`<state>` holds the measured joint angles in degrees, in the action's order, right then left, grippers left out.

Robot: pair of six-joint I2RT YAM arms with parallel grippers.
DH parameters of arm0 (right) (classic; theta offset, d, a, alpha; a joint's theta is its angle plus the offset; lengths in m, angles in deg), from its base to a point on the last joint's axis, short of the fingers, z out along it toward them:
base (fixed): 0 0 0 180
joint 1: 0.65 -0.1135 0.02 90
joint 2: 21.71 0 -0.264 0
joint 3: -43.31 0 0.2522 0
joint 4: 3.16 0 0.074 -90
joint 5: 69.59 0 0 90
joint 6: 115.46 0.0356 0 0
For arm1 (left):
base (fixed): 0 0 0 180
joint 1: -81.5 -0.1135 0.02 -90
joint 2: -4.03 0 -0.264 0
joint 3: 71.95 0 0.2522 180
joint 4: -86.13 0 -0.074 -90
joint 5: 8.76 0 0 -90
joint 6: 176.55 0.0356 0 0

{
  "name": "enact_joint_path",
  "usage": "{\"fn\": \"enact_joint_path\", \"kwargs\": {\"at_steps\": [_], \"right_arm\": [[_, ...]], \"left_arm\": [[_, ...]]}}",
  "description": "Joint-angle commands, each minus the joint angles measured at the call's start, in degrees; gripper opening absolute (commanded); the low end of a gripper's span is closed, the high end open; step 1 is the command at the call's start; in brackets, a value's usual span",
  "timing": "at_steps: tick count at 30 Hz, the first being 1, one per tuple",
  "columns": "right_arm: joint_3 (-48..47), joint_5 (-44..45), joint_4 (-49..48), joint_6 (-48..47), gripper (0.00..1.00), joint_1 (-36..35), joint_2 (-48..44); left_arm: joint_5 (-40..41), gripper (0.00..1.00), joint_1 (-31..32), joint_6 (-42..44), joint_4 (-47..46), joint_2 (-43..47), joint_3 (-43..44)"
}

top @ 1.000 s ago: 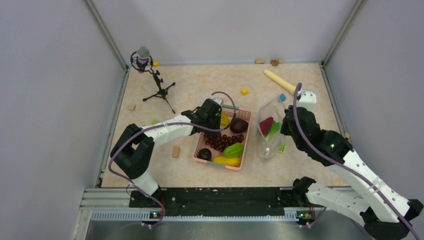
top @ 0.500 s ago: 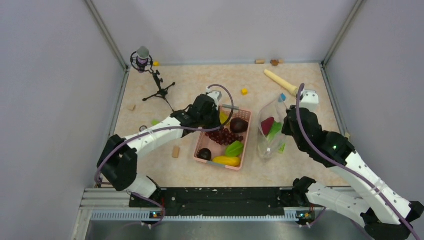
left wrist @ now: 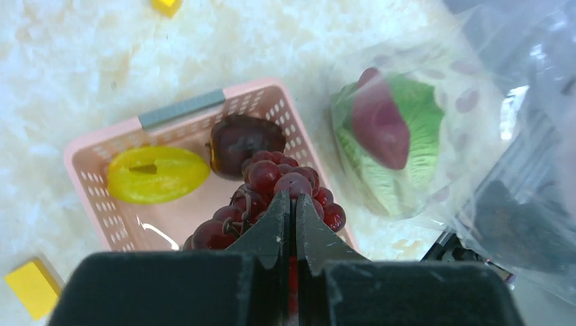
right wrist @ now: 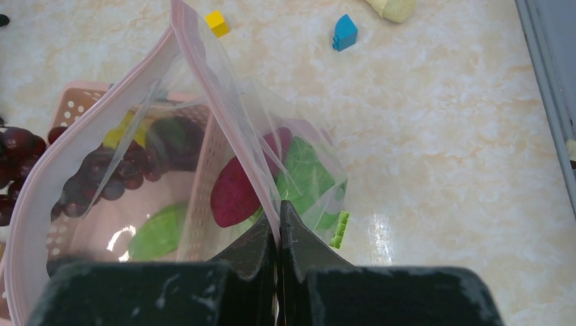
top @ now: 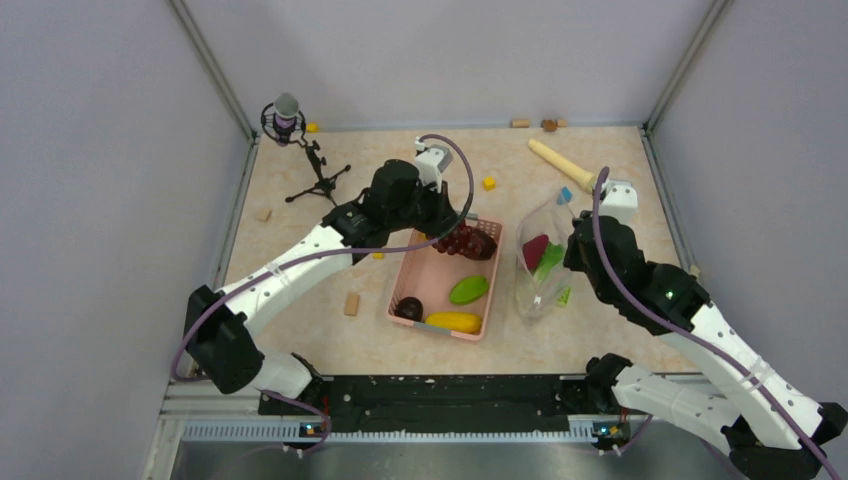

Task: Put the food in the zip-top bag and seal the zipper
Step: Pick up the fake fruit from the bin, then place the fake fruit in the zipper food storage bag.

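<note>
Between the tips of the left claw (left wrist: 292,204), pressed together with no gap showing, hung the grape bunch (left wrist: 278,183), pinched at its upper end and held clear above the far end of the pink basket (left wrist: 272,88). Directly beneath and just beyond that claw lay a dark round piece (left wrist: 244,136) and a yellow fruit (left wrist: 156,174) on the basket floor. A green pod (top: 468,290) and a second yellow piece (top: 453,322) lay farther back, toward the arm bases. The bunch dangled with its long axis roughly downward, the loose grapes trailing below the pinch. A grip high on the bunch probably let it drop in narrow end first.

On the far side of the basket from the left claw stood the zip-top bag (top: 540,270), already holding the lettuce head (right wrist: 306,170) and the magenta sweet potato (right wrist: 231,193). The right claw (right wrist: 278,210) was closed on one lip of the pinkish zipper (right wrist: 204,61). The strip ran away from its fingertips and looped round to form a gaping mouth. Lifting a single lip in this way appeared to keep the mouth open and turned toward the basket, so that the other arm had an entry. The bag's long axis ran from the near side of the table (top: 620,180) to the far side, its closed end resting on the table below the right claw.

The judged step was the carry of the grapes across to the open mouth; the remaining basket items and the sealing were not yet done.
</note>
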<state>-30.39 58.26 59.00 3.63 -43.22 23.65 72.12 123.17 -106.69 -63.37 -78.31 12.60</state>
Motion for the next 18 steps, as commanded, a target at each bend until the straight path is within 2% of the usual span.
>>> {"fn": "enact_joint_path", "kwargs": {"at_steps": [1,18], "right_arm": [[-0.1,0.3,-1.0,0.0,0.0,0.0,-0.3],[-0.1,0.3,-1.0,-0.4,0.0,0.1,1.3]], "left_arm": [[-3.9,0.0,0.1,3.6,-3.7,4.9,5.9],[-15.3,0.0,1.8,8.9,-3.9,8.0,19.9]]}}
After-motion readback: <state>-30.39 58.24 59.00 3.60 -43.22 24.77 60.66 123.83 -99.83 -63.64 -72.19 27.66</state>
